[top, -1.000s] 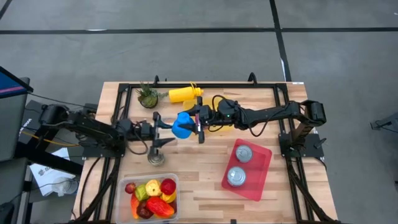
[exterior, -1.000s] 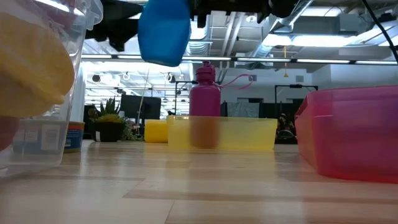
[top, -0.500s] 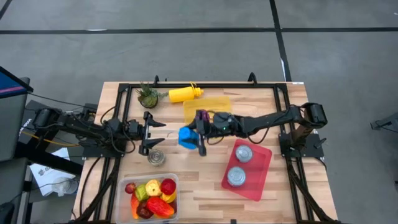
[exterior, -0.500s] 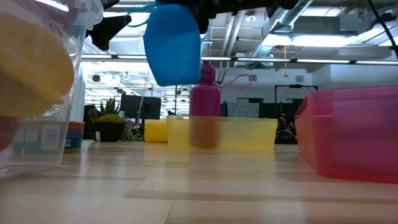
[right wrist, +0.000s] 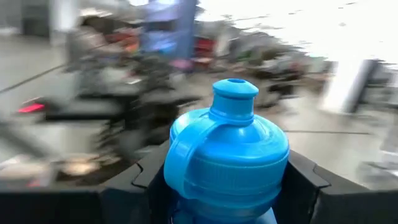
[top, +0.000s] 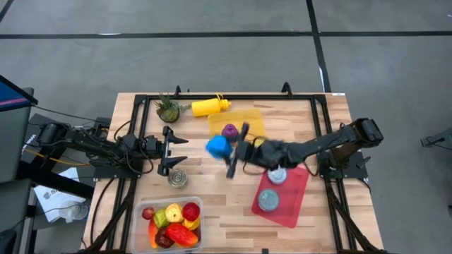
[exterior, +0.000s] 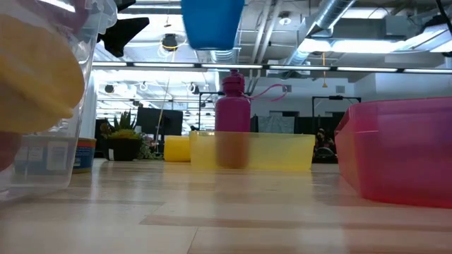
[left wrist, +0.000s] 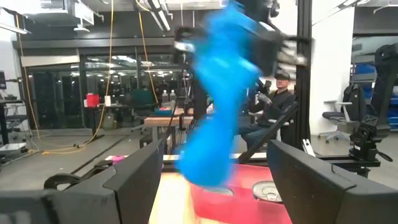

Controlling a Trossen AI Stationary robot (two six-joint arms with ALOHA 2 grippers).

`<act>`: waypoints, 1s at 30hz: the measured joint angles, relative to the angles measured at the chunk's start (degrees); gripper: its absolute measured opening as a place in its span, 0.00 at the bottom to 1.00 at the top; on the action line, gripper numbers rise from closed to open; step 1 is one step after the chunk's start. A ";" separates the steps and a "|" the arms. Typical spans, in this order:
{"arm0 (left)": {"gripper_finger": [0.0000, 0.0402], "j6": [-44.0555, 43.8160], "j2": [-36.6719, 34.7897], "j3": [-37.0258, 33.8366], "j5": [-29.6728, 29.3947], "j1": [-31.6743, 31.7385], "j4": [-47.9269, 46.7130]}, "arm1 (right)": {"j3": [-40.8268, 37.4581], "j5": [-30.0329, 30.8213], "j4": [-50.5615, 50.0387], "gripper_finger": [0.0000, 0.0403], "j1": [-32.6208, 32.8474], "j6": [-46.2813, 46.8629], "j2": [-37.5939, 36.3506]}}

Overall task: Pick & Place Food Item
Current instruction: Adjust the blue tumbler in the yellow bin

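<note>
Blue bottle (top: 217, 146) carried rightward since earlier frame — right gripper (top: 230, 151) clamped on it, aloft above worktop (top: 226, 197) beside yellow tray (top: 248, 117); left gripper (top: 171, 149) spread open, empty.

the high view looked straight down on the whole pale wooden table (top: 233, 204) and both arms from well above. the low view sat at table-top height, close against the clear plastic tub (exterior: 42, 106), facing level across the boards to the room behind. each wrist view looked forward past its own dark fingers (left wrist: 130, 186). all four shared the bright blue plastic bottle (top: 217, 146) (exterior: 212, 22) (left wrist: 221, 99) (right wrist: 227, 149), nearest in the right wrist view.
</note>
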 joint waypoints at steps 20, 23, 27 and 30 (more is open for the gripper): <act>0.70 -0.25 0.02 0.00 0.00 0.02 -0.58 | 0.02 16.38 -5.18 0.48 -21.07 0.65 -4.28; 0.70 -0.26 0.02 0.00 0.00 0.02 -0.65 | -1.35 16.38 -6.81 0.48 -23.63 5.46 -4.29; 0.70 -0.28 0.02 0.00 0.00 0.02 -0.92 | -5.84 16.31 -5.50 0.48 -26.01 10.11 -4.30; 0.70 -0.46 0.02 0.00 0.00 0.02 -0.92 | -10.31 16.12 -2.53 0.48 -26.88 13.94 -4.30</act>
